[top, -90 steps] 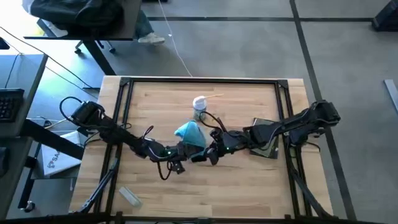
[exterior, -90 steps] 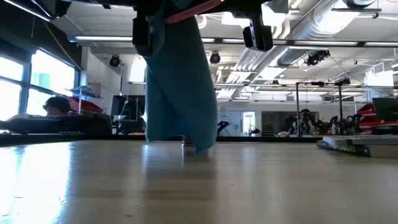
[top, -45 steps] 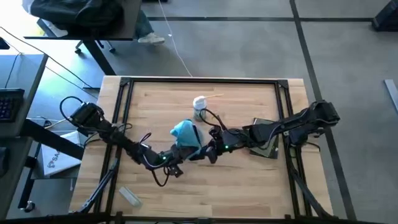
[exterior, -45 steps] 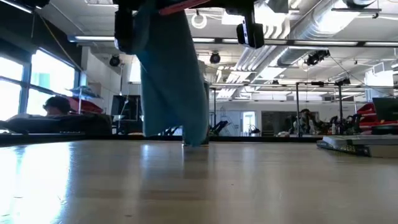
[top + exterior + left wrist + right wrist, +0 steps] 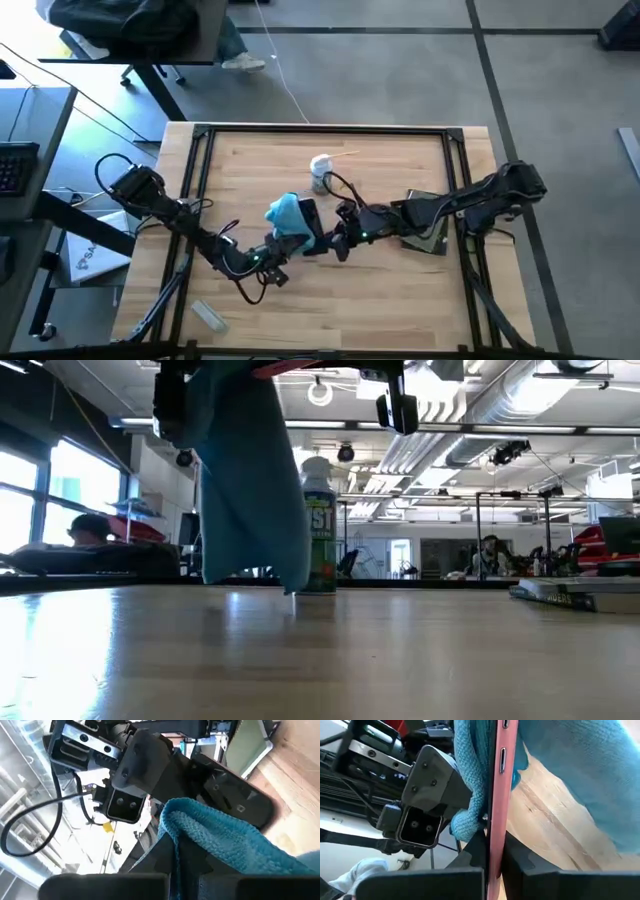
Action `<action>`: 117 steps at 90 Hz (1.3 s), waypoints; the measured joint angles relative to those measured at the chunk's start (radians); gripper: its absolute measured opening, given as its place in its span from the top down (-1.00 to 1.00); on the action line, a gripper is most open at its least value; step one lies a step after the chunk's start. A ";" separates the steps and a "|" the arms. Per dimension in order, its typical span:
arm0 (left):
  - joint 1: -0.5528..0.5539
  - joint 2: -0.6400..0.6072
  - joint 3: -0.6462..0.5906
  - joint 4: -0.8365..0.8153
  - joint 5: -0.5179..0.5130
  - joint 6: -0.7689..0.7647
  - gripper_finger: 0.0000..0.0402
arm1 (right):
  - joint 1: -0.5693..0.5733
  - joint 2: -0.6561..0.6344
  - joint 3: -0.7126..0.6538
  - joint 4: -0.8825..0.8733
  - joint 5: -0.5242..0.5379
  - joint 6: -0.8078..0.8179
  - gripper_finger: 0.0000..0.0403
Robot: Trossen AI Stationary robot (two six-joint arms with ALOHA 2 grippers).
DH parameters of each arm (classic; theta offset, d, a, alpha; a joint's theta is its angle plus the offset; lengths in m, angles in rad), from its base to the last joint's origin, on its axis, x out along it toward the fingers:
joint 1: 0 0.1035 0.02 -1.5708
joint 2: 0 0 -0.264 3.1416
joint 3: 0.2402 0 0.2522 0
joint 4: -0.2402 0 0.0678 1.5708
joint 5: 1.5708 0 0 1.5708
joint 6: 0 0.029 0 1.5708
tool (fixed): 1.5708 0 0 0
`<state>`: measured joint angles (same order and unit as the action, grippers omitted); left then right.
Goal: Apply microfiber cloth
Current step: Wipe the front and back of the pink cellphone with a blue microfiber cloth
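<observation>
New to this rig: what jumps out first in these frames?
The teal microfiber cloth hangs mid-table from the left gripper, draping almost to the tabletop in the low view. The right gripper meets it there, holding a pink-edged phone edge-on against the cloth. Just behind stands a white-capped spray can, with a grey-green book under the right arm.

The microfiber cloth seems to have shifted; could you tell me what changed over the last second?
The left claw carried the microfiber cloth leftward along the phone held in the right claw, uncovering the spray bottle in the low view. The bottle and the grey-green book stayed put.
</observation>
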<state>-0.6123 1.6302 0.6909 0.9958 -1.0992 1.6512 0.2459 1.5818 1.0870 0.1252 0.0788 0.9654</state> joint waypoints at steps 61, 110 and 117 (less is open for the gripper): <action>-0.009 0.001 -0.003 -0.005 -0.017 -0.046 1.00 | -0.050 -0.015 0.000 0.008 0.024 -0.049 1.00; 0.046 0.000 -0.009 0.002 0.028 -0.177 1.00 | -0.051 -0.013 -0.002 0.020 0.043 -0.050 1.00; 0.034 -0.001 -0.033 0.005 -0.004 -0.191 1.00 | -0.051 -0.013 -0.003 0.012 0.042 -0.050 1.00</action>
<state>-0.5779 1.6295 0.6575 1.0004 -1.1034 1.4607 0.1947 1.5692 1.0836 0.1371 0.1204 0.9154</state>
